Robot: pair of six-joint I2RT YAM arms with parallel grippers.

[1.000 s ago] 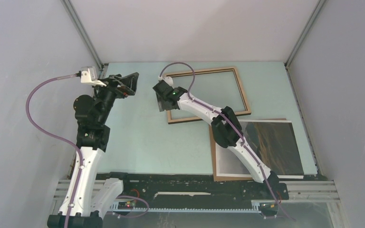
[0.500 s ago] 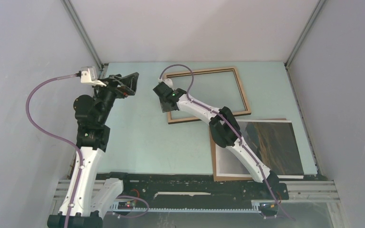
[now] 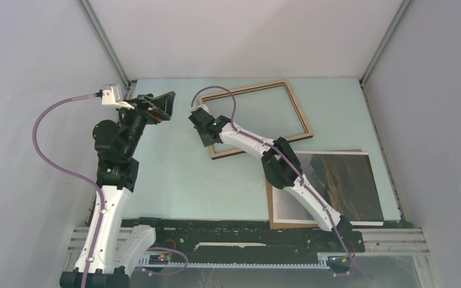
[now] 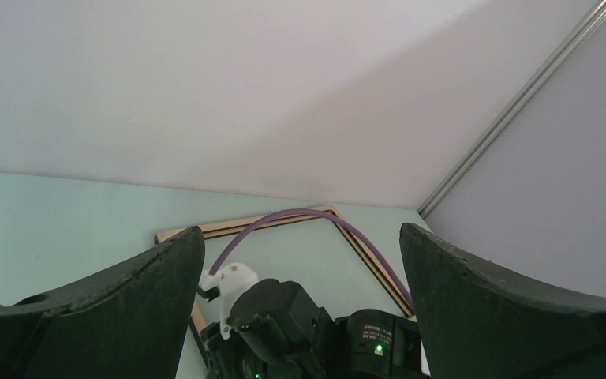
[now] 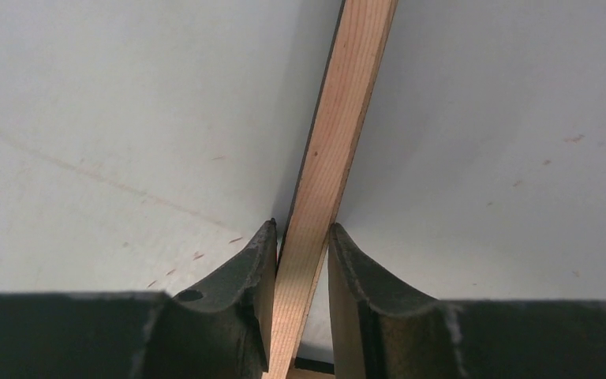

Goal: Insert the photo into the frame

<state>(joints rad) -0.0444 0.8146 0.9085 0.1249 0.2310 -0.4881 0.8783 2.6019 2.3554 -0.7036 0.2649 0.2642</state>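
**Wooden rail clamped**

The frame [image 3: 261,114], at far centre, is pinched at one side rail by the right gripper [image 5: 301,260]. The photo [image 3: 342,183] is laid on the backing board [image 3: 269,210], near right. The left gripper [image 4: 300,253] is spread wide, empty.

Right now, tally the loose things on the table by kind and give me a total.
frame: 1
photo: 1
backing board: 1
Total: 3
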